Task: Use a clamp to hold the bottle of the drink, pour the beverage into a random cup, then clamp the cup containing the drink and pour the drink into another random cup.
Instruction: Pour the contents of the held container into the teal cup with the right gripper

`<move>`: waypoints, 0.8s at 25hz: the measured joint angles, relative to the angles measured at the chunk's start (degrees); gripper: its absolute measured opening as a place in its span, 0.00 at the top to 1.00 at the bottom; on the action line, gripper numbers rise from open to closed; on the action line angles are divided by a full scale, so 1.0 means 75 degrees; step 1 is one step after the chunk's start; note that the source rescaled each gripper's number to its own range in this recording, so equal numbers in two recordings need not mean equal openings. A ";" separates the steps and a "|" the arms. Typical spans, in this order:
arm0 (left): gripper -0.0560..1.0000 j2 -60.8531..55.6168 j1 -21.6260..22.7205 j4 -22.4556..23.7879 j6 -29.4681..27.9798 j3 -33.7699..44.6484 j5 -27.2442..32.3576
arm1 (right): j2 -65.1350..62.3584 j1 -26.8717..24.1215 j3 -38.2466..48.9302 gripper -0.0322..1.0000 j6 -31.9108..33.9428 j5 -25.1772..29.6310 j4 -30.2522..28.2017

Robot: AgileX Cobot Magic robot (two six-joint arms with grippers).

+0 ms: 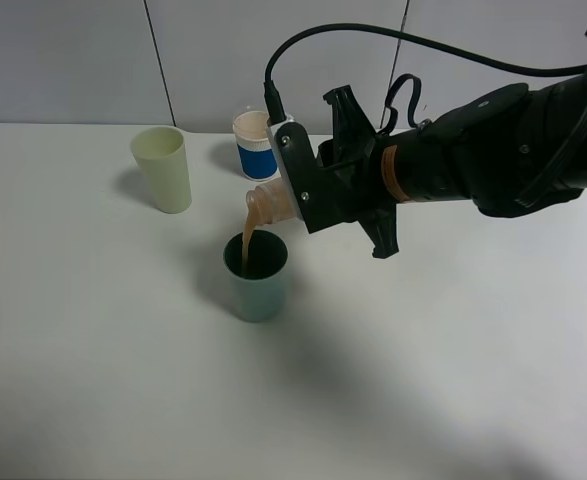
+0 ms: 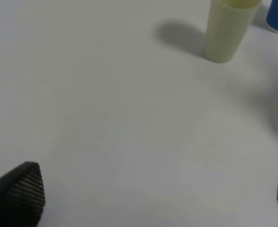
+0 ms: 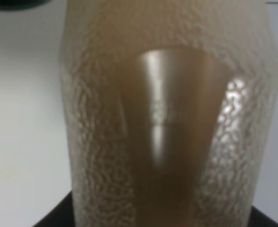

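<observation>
Pouring drink, bottle clamped in right tool, tilted above teal cup, left tool spread wide

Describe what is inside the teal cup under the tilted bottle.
A brownish stream of drink from the bottle falls into the teal cup. Its inside is dark, so the level of drink there cannot be seen.

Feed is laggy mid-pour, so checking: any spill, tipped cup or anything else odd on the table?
Nothing stands out. The right claw holds the bottle tilted, and the brown stream lands inside the teal cup. No puddle shows on the table. The cream cup and the blue-and-white cup stand upright behind.
</observation>
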 joint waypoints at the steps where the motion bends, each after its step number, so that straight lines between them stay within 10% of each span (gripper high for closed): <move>1: 0.00 0.0000 0.0000 0.0000 0.0000 0.0000 0.0000 | 0.0000 0.0000 0.0000 0.93 -0.0030 0.0094 0.0000; 20: 0.00 0.0000 0.0000 0.0000 0.0000 0.0000 0.0000 | 0.0000 0.0000 0.0000 0.93 -0.0052 0.0139 0.0000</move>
